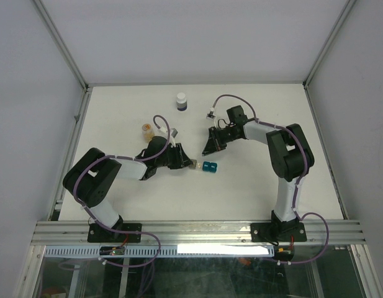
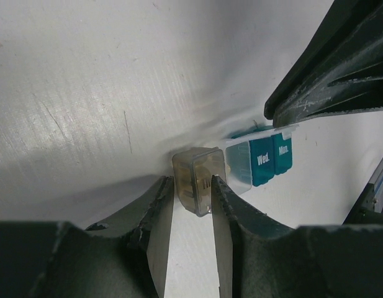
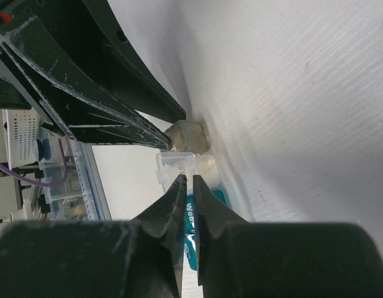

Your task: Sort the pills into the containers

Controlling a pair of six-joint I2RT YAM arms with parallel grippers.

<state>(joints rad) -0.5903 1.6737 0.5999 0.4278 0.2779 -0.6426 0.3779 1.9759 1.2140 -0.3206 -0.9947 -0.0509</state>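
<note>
The grey-brown container lies mid-table, joined to a clear cell and the teal-blue container with cells marked "Wed." and "Mon.". My left gripper is closing on the near end of the grey-brown container, with a fingertip on each side in the left wrist view. My right gripper hovers just behind the row with its jaws almost together and nothing between them. In the right wrist view its tips are at the clear cell's raised lid. The pills show as an orange mass in a vial behind my left arm.
A white-capped bottle with dark contents stands at the back centre. My right arm's fingers cross the upper right of the left wrist view. My left arm's fingers reach to the grey-brown container in the right wrist view.
</note>
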